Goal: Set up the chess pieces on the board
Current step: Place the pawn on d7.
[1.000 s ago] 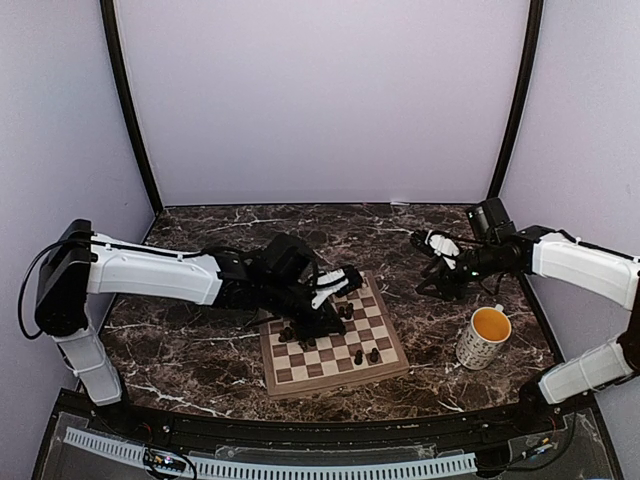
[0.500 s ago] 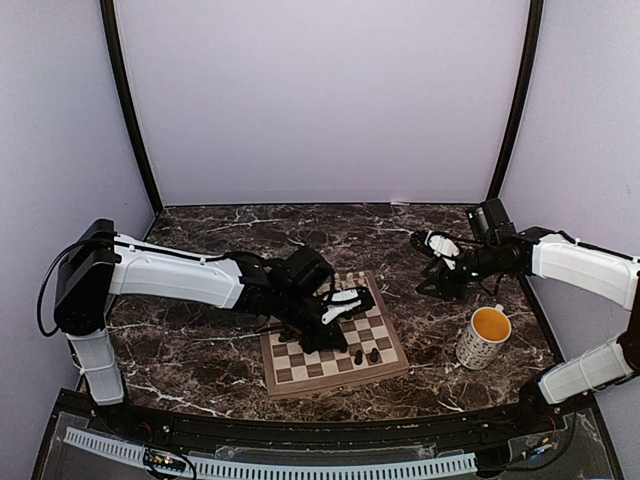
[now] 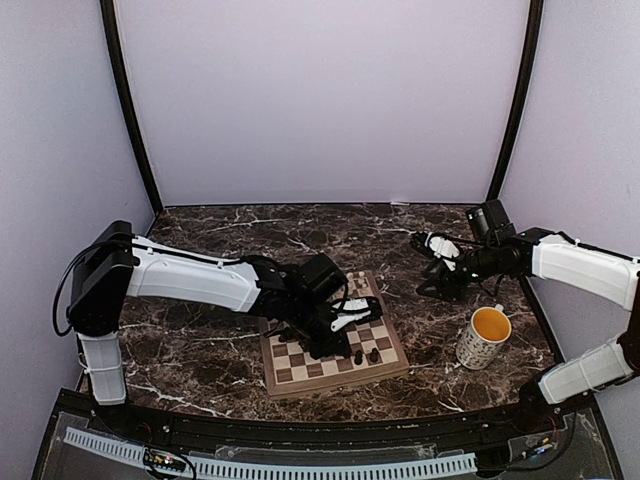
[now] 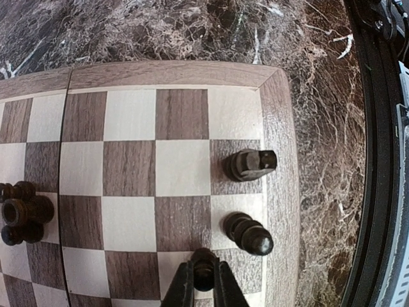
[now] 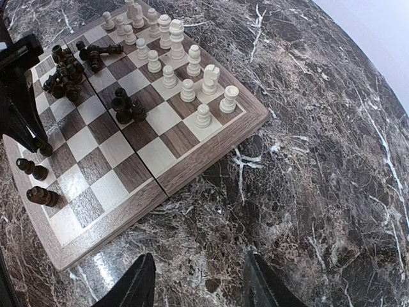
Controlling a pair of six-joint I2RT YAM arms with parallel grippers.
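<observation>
While my right gripper (image 5: 199, 286) hangs spread wide over the dark marble table (image 5: 319, 160), checkered wooden chessboard (image 5: 214, 148) ahead-left of it, my left gripper (image 4: 203, 283) pinches a small dark-brown turned chess piece (image 4: 203, 261) on the board's edge row, w/ two more dark pieces (image 4: 248, 165) just ahead-right.

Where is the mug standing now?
In the top view, the mug stands on the right side of the table, right of the board and apart from it, near the right arm.
</observation>
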